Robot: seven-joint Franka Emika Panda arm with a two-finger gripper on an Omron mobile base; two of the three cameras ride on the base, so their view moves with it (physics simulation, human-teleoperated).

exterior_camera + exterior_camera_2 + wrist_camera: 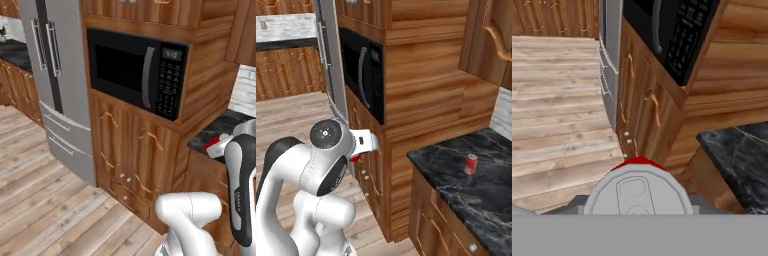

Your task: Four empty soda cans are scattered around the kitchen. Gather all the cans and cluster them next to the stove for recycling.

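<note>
Gripping a red soda can [638, 192], the gripper [638, 210] carries it in the air in front of the wooden cabinet tower; the hand view looks straight down on the can's silver top with its pull tab, and the jaws are clamped on its sides. In the left base view the held can shows as a red patch beside the white hand at the right edge [216, 145]. A second red soda can [471, 164] stands upright on the dark marble counter [456, 180], to the right and well apart from the gripper. The black microwave [135, 70] sits in the cabinet above, with the steel refrigerator [55, 75] further left.
</note>
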